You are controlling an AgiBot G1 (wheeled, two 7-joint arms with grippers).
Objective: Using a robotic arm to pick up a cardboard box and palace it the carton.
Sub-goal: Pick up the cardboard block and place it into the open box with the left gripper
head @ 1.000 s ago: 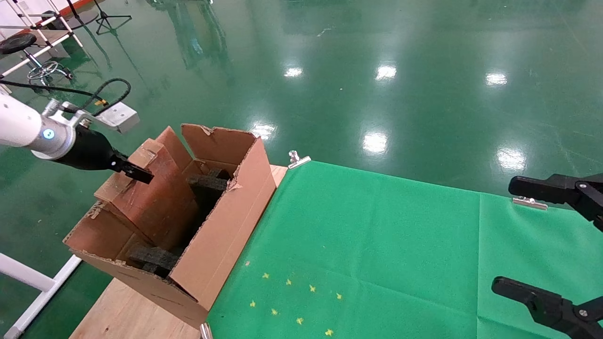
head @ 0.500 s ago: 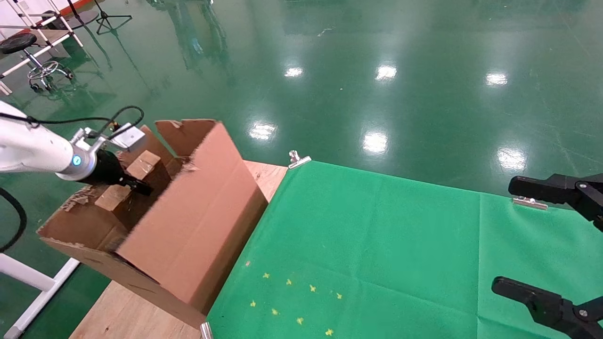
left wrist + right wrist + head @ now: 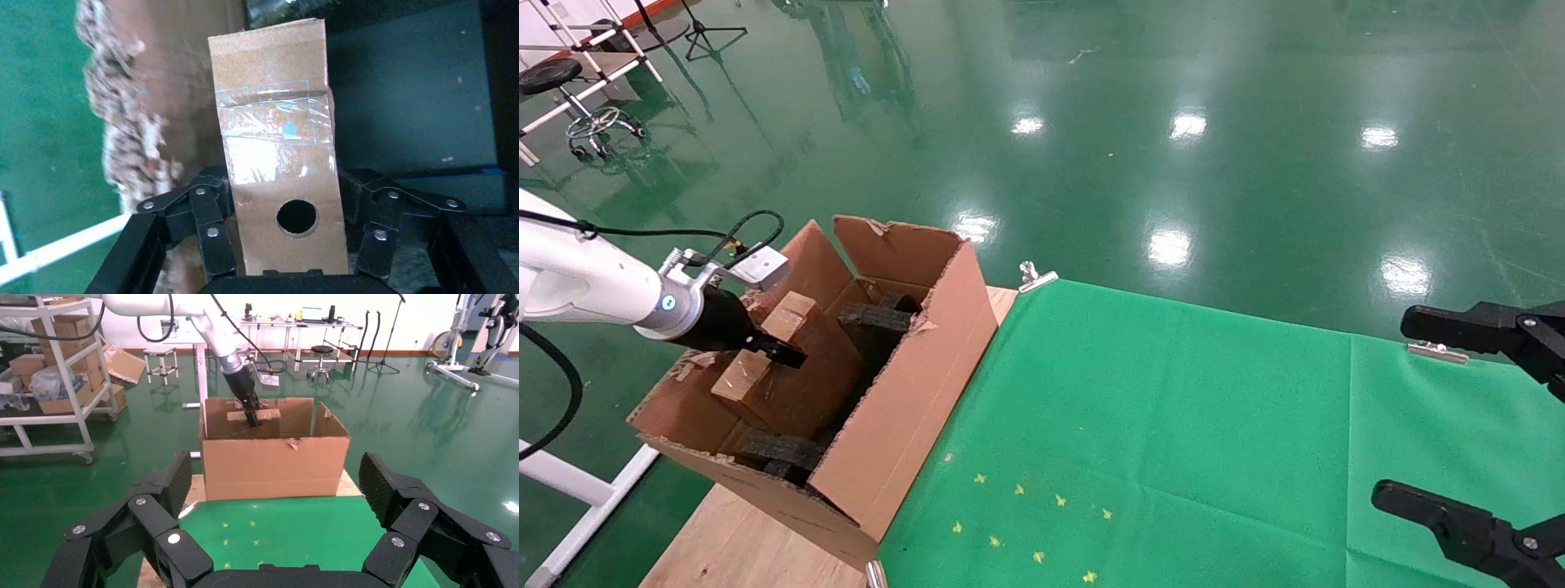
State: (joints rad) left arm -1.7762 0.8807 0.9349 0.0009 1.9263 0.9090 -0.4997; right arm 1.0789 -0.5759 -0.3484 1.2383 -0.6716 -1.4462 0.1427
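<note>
The slim brown cardboard box (image 3: 764, 347), with glossy tape and a round hole (image 3: 297, 216), is tilted inside the large torn-edged carton (image 3: 911, 392). My left gripper (image 3: 782, 354) is shut on the box's sides, and its fingers (image 3: 211, 211) press both flanks in the left wrist view. The box (image 3: 275, 141) reaches down toward the carton's dark inside. From the right wrist view, the robotic arm (image 3: 235, 367) comes into the carton (image 3: 275, 465) from above. My right gripper (image 3: 1392, 408) hangs open over the table's right side, holding nothing.
Dark foam pieces (image 3: 878, 314) lie inside the carton. A green cloth (image 3: 1173, 449) with yellow marks (image 3: 1026, 523) covers the wooden table (image 3: 740, 547) and is clipped at its far edge (image 3: 1036, 278). Shelving with boxes (image 3: 55, 386) stands beyond.
The left gripper has lowered the cardboard box deeper into the carton. The carton tipped and shifted left half a second ago and is back where it stood. The right arm has not moved.
</note>
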